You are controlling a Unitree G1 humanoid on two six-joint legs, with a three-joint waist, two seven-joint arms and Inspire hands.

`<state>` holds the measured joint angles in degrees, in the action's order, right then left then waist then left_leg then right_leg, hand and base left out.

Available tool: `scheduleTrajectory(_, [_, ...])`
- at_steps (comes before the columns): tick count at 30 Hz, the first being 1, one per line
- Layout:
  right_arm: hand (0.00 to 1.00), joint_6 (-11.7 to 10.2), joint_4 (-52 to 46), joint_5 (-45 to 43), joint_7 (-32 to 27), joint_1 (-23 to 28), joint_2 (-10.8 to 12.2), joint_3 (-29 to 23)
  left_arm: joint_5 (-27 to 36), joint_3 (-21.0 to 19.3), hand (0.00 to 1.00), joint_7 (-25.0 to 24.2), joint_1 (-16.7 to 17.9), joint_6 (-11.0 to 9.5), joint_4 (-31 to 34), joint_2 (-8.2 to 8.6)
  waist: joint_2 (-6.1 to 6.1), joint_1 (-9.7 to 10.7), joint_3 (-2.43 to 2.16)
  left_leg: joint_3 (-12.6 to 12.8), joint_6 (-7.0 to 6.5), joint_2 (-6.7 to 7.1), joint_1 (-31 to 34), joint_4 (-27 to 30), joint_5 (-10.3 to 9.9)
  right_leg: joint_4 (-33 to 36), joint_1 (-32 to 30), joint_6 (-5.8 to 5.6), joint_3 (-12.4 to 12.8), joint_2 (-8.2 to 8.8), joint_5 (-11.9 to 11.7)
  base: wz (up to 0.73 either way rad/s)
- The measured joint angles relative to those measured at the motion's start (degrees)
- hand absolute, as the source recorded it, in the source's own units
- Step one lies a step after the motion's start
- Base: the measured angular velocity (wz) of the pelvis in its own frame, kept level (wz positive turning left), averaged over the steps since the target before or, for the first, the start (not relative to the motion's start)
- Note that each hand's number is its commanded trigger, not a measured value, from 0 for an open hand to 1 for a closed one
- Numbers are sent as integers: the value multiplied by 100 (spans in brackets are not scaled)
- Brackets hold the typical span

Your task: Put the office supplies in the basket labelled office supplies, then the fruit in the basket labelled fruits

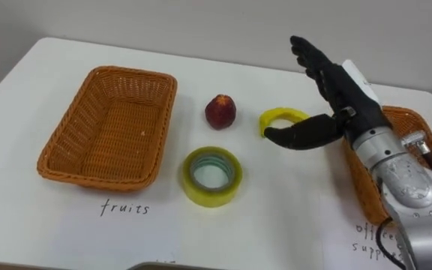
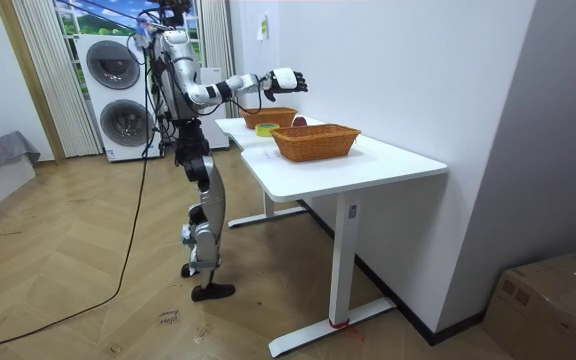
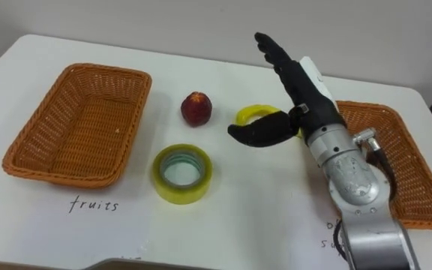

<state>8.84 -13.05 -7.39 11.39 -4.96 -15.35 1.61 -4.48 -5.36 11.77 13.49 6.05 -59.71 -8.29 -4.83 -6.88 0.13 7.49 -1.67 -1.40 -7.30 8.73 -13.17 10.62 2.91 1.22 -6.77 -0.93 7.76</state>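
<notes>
Fruit (image 1: pixel 220 111) first: small, round, dark red with a dull skin, sitting mid-counter toward the far edge. I judge it light and firm but easy to bruise. Best cupped around its widest part with mild pressure.

Tape roll (image 1: pixel 212 176): a thick yellow ring with a glossy face and a hollow core, lying flat nearer the near edge. Stiff and probably slick, so pinch across the wall, one side inside the core.

A curved yellow banana (image 1: pixel 280 118) lies just right of the fruit. It looks rigid and light.

My right robot hand (image 1: pixel 343 97) hovers over that banana, fingers straight, thumb spread wide, holding nothing. Whether the thumb touches it I cannot tell.

Two woven wicker baskets, rough and stiff: one (image 1: pixel 73 131) by the left edge, one (image 3: pixel 396 142) by the right. The counter (image 1: pixel 291 210) is smooth and white.
</notes>
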Motion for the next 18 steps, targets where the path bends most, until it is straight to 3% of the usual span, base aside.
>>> scheduleTrajectory(6, [0, 2, 226, 68, 6, -111, 4, 447, -7, 139, 0, -1, -10, 111, 62, -12, -12, -39, -10, -13, 3, 1, 2, 8, 3, 0, 4, 3, -1, 0, -2, 0])
scheduleTrajectory(18, [0, 124, 447, -3, 55, -137, 51, 616, -8, 218, 0, -194, -162, 232, 131, -15, -12, -139, -10, -184, 0, 16, 92, 55, 4, -8, 3, 2, -192, 47, -1, 7])
